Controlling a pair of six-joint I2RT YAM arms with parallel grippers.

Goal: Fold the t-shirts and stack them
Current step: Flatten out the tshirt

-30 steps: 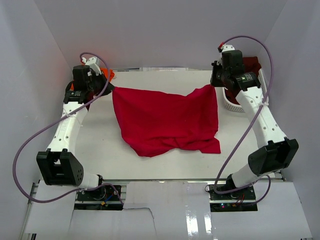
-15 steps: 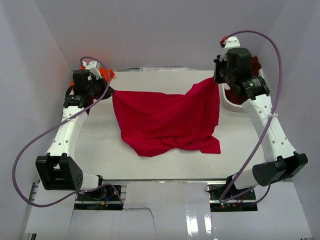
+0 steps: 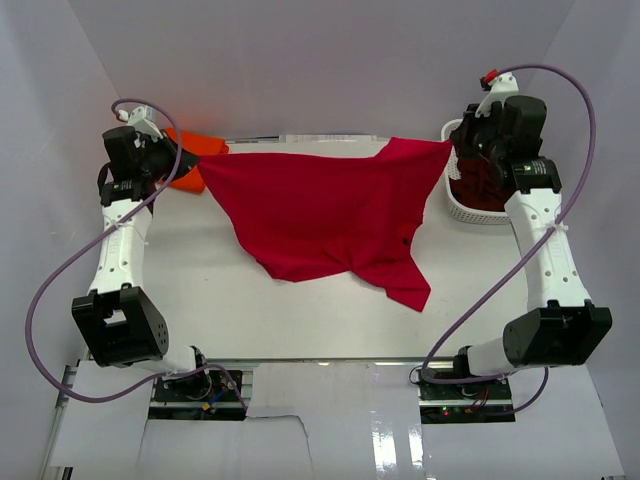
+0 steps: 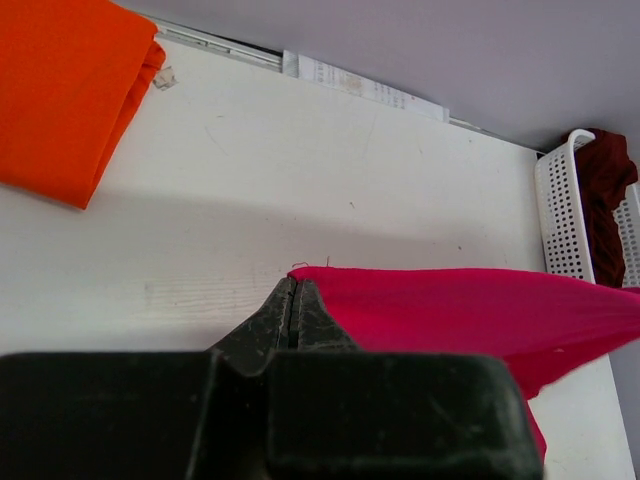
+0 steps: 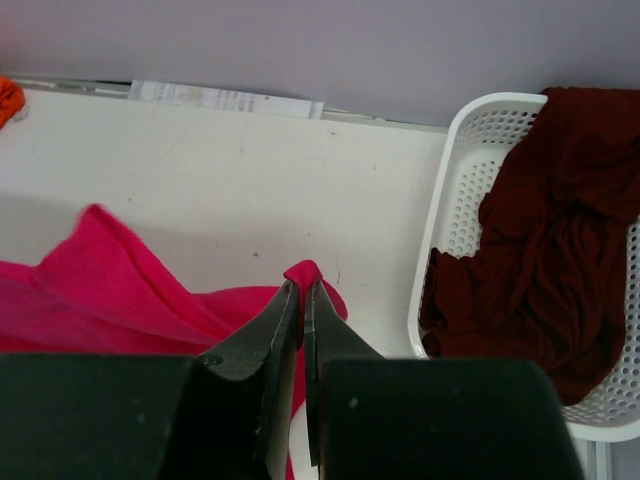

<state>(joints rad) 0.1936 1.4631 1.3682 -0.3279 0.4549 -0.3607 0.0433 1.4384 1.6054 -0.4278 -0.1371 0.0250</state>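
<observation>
Orange shirt (image 4: 70, 90) folded at back left. Left gripper (image 4: 293, 285) pinched tight on one corner of the red shirt (image 3: 320, 215), stretched across the table (image 3: 200, 300); right gripper (image 5: 302, 290) clamps the other corner. Maroon shirt (image 5: 540, 270) sits in the basket (image 5: 450, 200), far right.

The bright red t-shirt (image 3: 320, 215) is stretched across the centre, lifted by its 10 and 2 o'clock corners, with one end trailed toward 5 o'clock. The orange t-shirt (image 3: 205, 148) is folded at 10 o'clock; the maroon t-shirt (image 3: 482, 182) is heaped at 2 o'clock.
</observation>
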